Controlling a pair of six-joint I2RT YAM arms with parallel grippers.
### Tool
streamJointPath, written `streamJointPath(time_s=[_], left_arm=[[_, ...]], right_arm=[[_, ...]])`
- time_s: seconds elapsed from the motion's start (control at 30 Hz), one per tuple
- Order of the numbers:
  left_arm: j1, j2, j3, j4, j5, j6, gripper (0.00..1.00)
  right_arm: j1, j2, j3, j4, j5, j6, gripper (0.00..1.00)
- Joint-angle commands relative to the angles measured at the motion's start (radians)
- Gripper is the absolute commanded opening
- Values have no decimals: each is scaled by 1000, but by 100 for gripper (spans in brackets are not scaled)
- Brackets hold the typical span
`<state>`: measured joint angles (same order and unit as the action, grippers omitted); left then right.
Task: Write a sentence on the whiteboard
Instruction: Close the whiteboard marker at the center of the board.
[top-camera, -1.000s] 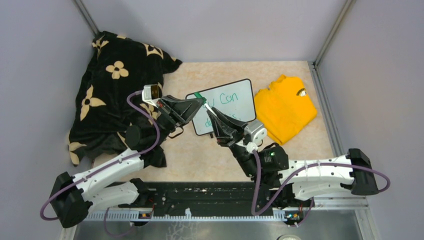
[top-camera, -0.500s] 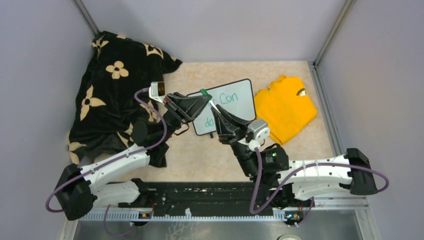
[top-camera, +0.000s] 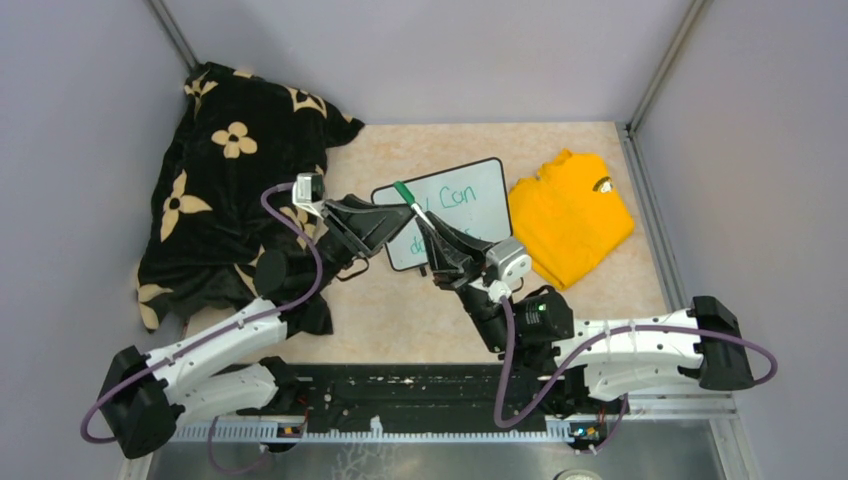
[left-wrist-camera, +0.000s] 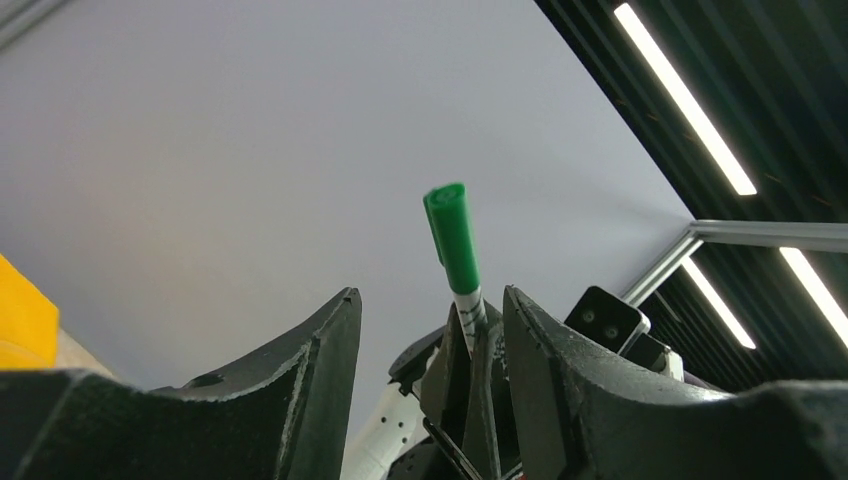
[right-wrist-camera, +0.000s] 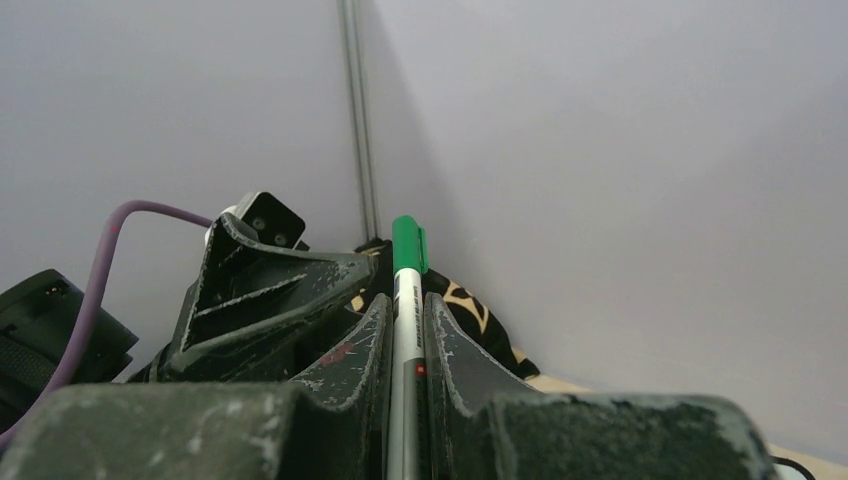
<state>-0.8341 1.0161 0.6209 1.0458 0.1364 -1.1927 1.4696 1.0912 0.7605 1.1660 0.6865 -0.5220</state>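
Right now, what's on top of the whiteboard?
On the whiteboard: green handwriting, "Can" on the first line. The partly open left gripper and the right gripper, shut on a green-capped marker, hang over its left half, covering the line's start and most of the second line.

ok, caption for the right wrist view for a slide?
Right tool shut on a green-capped marker, left tool close beside it, grey wall behind.

Beige marbled tabletop (top-camera: 400, 320) carries, left to right: crumpled black blanket with cream flower print (top-camera: 215, 190), small black-framed whiteboard (top-camera: 480, 195) bearing green writing, folded yellow shirt (top-camera: 570, 220) just beside the board's right edge.
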Motion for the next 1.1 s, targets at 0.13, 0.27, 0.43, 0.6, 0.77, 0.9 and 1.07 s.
streamJointPath(time_s=[0.13, 0.27, 0.43, 0.6, 0.77, 0.9, 1.07], left_arm=[[77, -12, 41, -9, 72, -13, 59], [78, 14, 62, 10, 111, -19, 56], [77, 39, 66, 39, 137, -37, 49], [78, 48, 72, 44, 149, -38, 36], [78, 49, 87, 7, 174, -28, 18], [78, 43, 93, -30, 180, -9, 0], [78, -5, 75, -102, 143, 37, 0]], right_arm=[[-8, -27, 23, -18, -49, 30, 0], [-8, -25, 28, -24, -52, 31, 0], [-8, -16, 30, -23, -52, 24, 0], [-8, -8, 33, -21, -51, 19, 0], [-8, -4, 31, -27, -43, 19, 0], [-9, -8, 26, -41, -29, 28, 0], [-18, -68, 92, -344, -58, 149, 29]])
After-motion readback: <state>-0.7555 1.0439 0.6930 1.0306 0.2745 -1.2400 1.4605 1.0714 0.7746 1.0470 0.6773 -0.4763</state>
